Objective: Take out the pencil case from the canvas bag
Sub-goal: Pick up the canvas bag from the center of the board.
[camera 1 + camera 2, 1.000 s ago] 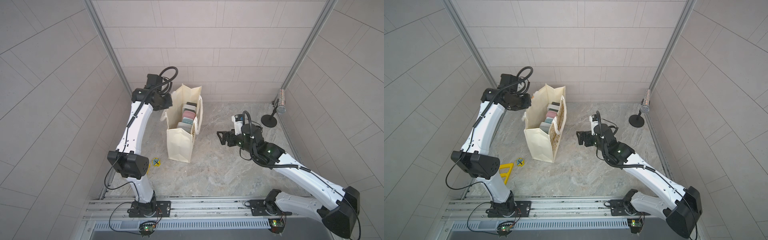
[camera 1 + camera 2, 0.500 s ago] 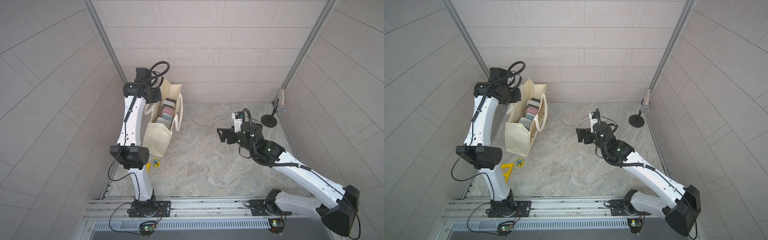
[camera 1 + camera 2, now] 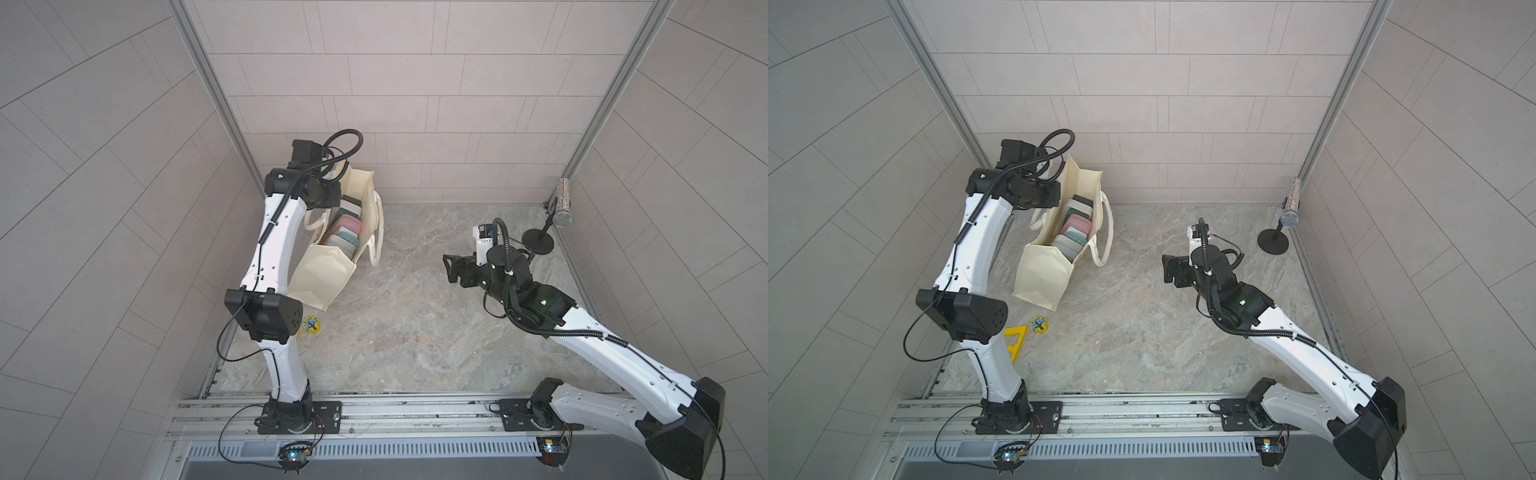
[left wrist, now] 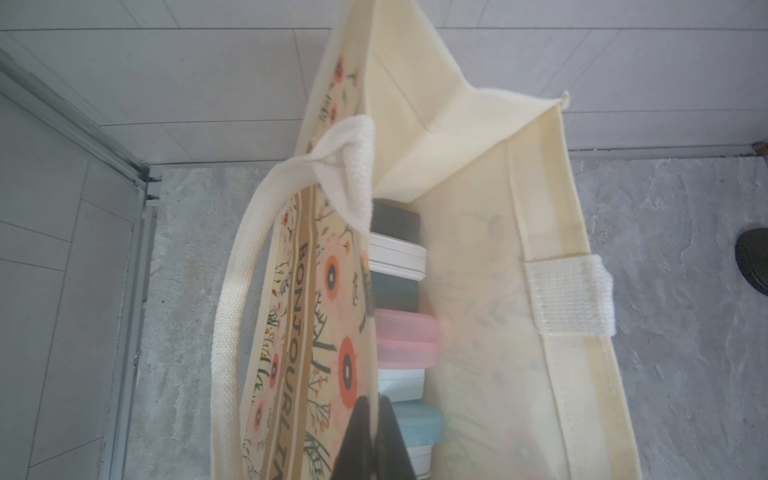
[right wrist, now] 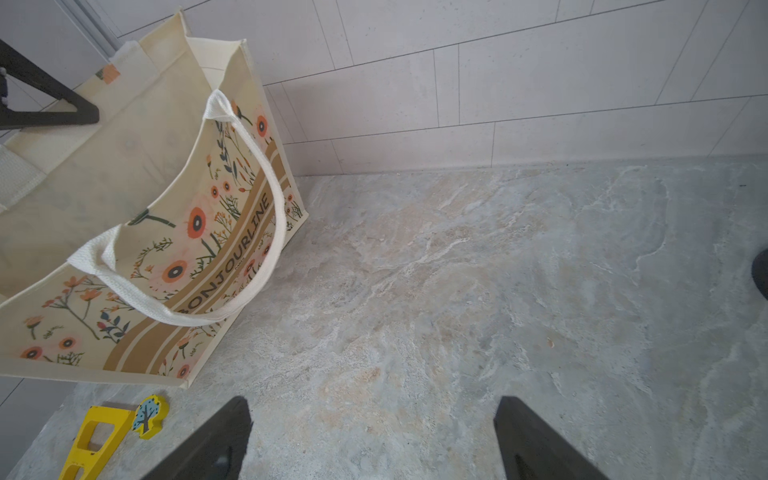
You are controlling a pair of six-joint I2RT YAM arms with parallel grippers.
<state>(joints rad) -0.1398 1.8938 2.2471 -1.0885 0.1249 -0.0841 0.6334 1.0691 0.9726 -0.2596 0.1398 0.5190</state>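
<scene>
so the canvas bag (image 3: pixel 320 270) sits around 10 o'clock on the stone floor (image 3: pixel 415 332) in both top views, mouth open, right up against the left arm. the left gripper (image 4: pixel 375 405) has its jaws pressed together on the bag's printed side wall at the rim. it's pinching the fabric, one finger on the flower side and one on the inside.

the pencil cases (image 4: pixel 405 345) are all in the bag, standing on edge in a row along that same wall: dark, white, teal, pink, pale blue. the pale blue case (image 4: pixel 417 424) is just beside the inner finger, can't tell if they touch.

the right gripper (image 3: pixel 451 268) is off at the bag's 3 o'clock, well apart from it, jaws spread wide, only bare floor between them in the right wrist view.

a yellow block (image 5: pixel 89 440) and a little tree piece (image 3: pixel 1038 324) lie on the floor near the bag's 6 o'clock.
</scene>
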